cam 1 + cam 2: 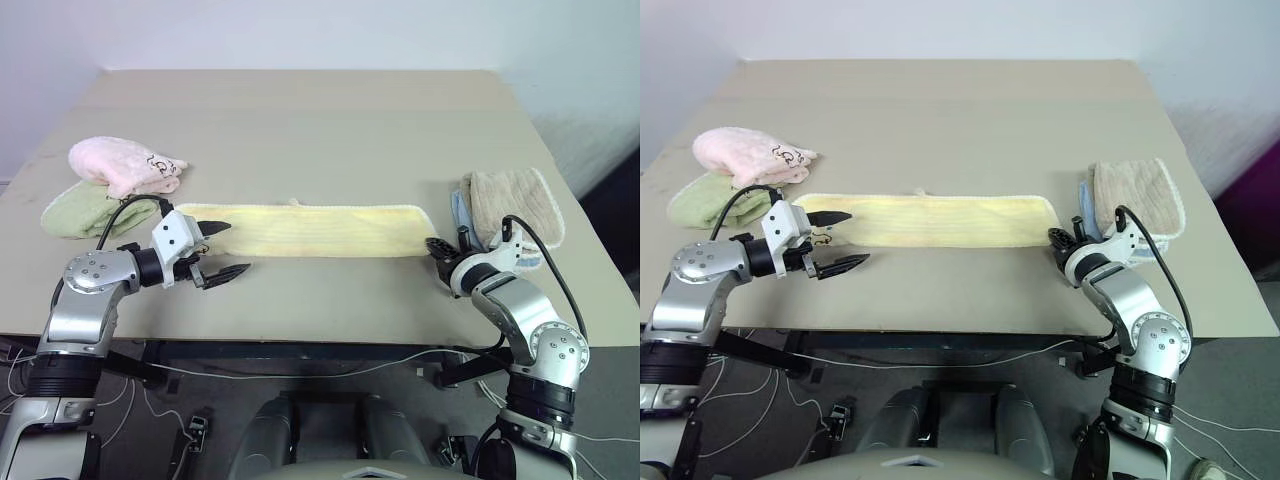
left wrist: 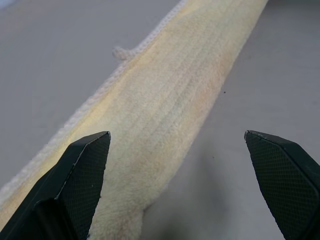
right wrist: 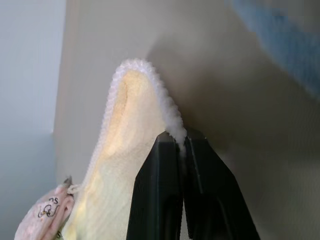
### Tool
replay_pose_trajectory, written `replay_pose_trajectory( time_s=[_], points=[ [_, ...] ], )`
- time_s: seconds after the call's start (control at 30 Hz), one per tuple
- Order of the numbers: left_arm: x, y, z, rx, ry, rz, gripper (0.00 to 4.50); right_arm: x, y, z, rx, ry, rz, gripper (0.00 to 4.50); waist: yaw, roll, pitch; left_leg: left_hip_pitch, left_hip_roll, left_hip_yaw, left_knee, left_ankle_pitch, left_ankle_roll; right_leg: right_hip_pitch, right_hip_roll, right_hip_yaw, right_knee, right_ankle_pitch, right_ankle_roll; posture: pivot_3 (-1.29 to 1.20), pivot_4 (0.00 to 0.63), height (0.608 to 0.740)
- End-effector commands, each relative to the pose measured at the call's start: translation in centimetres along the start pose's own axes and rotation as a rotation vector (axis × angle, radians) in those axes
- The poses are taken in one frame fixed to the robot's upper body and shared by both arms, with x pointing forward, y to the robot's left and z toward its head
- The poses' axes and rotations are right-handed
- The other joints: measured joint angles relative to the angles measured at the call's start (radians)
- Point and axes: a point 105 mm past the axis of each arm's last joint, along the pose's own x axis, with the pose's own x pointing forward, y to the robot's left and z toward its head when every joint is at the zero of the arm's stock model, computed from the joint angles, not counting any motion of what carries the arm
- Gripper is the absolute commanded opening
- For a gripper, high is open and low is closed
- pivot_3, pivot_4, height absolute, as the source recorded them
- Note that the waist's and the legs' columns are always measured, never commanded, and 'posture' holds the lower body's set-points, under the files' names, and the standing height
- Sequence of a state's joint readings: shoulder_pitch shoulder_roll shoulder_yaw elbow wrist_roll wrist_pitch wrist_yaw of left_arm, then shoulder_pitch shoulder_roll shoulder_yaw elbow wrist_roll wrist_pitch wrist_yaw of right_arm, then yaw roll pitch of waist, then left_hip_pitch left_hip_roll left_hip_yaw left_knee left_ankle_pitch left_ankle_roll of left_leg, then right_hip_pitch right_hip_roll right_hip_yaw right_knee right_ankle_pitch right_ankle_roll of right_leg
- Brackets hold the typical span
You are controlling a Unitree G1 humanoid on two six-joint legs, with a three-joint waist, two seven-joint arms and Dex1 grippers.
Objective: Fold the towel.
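The table [image 1: 300,120] is wide and tan under my arms; across its near half the towel [image 1: 310,230] lies as a long pale yellow strip, running from my left to my right, flat but for its right end, with its whitish corded edging along the far side and a small loop [image 1: 294,202] at the middle of that edge. At the table's left edge a pink fluffy towel [image 1: 120,163] sits on a green one [image 1: 85,210]; at the right edge a beige towel [image 1: 515,200] rests on something blue [image 1: 458,212], possibly another cloth, though I cannot be sure. My left gripper [image 1: 217,250] is spread wide at the towel's left end, one finger [image 2: 82,175] over the cloth, the other over bare table, holding nothing; my right gripper [image 3: 181,145] is pinched tight on the edging at the towel's right corner, which arches up from the table there.
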State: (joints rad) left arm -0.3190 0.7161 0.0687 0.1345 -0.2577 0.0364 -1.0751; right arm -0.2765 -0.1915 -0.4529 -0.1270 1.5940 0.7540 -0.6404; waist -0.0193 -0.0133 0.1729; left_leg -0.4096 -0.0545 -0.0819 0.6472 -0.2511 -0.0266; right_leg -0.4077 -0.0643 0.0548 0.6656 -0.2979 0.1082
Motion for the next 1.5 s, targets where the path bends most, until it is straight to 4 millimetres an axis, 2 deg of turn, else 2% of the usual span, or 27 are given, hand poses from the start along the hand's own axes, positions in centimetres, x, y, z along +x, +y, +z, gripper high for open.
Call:
replay_pose_trajectory(
  time_s=[0.03,0.13,0.2,0.3,0.43,0.57,0.73,0.83,1.03,1.17,1.33,1.5],
  points=[
    [0.1,0.1,0.8,0.032,-0.026,0.002,4.50,-0.6,1.4,1.2,-0.006,-0.041,0.057,0.05,0.000,0.000,0.000,0.000,0.000,0.000,0.000,0.000,0.000,0.000,0.000,0.000,0.000,0.000,0.000,0.00,0.150,0.740],
    [0.1,0.1,0.7,0.031,-0.025,0.000,4.50,-0.8,1.6,1.4,-0.023,-0.042,0.059,0.05,-0.001,0.000,0.000,0.000,0.000,0.000,0.000,0.000,0.000,0.000,0.000,0.000,0.000,0.000,0.000,0.00,0.150,0.740],
    [0.1,0.0,0.7,0.031,-0.025,0.001,4.50,-1.3,2.1,2.2,-0.055,-0.058,0.074,0.05,0.000,0.000,0.000,0.000,0.000,0.000,0.000,0.000,0.000,0.000,0.000,0.000,0.000,0.000,0.000,0.00,0.150,0.740],
    [0.0,0.0,0.5,0.032,-0.019,0.003,4.50,-2.2,4.3,3.5,-0.185,-0.071,0.157,0.05,0.003,0.000,0.000,0.000,0.000,0.000,0.000,0.000,0.000,0.000,0.000,0.000,0.000,0.000,0.000,0.00,0.150,0.740],
    [0.1,0.1,0.4,0.032,-0.018,0.005,4.50,-3.2,7.2,3.1,-0.459,-0.016,0.241,0.05,0.000,0.001,0.001,0.000,0.000,0.000,0.000,0.000,0.000,0.000,0.000,0.000,0.000,0.000,0.000,0.00,0.150,0.740],
    [0.5,0.0,0.4,0.032,-0.025,0.002,4.50,-3.3,9.8,0.7,-0.760,0.082,0.326,0.05,-0.003,0.001,0.001,0.000,0.001,0.000,0.000,0.000,0.000,0.000,0.000,0.000,-0.001,0.000,0.000,0.00,0.150,0.740],
    [1.0,-0.2,0.6,0.031,-0.034,-0.003,4.50,-2.0,10.2,-3.1,-1.021,0.228,0.388,0.05,0.001,0.001,0.001,0.000,0.001,0.000,0.000,0.000,0.000,0.000,-0.001,0.000,-0.001,0.000,0.000,0.00,0.150,0.740],
    [1.3,-0.3,0.7,0.029,-0.041,-0.005,4.50,-0.7,10.8,-4.9,-1.066,0.285,0.439,0.05,0.002,0.001,0.001,0.000,0.001,0.000,0.001,0.000,0.000,0.000,-0.001,0.000,-0.001,0.000,0.000,0.00,0.150,0.740],
    [1.7,-0.7,0.8,0.023,-0.057,0.002,4.50,2.5,12.0,-10.0,-1.151,0.408,0.536,0.05,-0.002,0.001,0.001,0.000,0.001,0.000,0.000,0.000,0.000,-0.001,0.000,0.000,-0.001,0.000,0.000,0.00,0.150,0.740],
    [1.5,-0.9,0.9,0.019,-0.064,0.022,4.50,4.1,11.0,-13.3,-1.182,0.505,0.557,0.05,0.001,0.001,0.001,-0.001,0.001,0.000,0.000,0.000,0.000,-0.001,0.000,0.000,-0.001,0.000,0.000,0.00,0.150,0.740],
    [1.1,-1.1,0.7,0.012,-0.059,0.043,4.50,4.6,9.7,-14.9,-1.187,0.555,0.558,0.05,0.003,0.001,0.001,-0.001,0.000,0.000,0.000,0.000,0.000,-0.001,-0.001,0.000,-0.001,0.000,0.000,0.00,0.150,0.740],
    [0.9,-1.2,0.7,0.007,-0.056,0.052,4.50,4.9,9.8,-15.0,-1.167,0.542,0.569,0.05,0.000,0.001,0.001,-0.001,0.000,-0.001,0.000,0.000,0.000,-0.002,-0.001,0.000,-0.001,0.000,0.000,0.00,0.150,0.740]
  ],
)
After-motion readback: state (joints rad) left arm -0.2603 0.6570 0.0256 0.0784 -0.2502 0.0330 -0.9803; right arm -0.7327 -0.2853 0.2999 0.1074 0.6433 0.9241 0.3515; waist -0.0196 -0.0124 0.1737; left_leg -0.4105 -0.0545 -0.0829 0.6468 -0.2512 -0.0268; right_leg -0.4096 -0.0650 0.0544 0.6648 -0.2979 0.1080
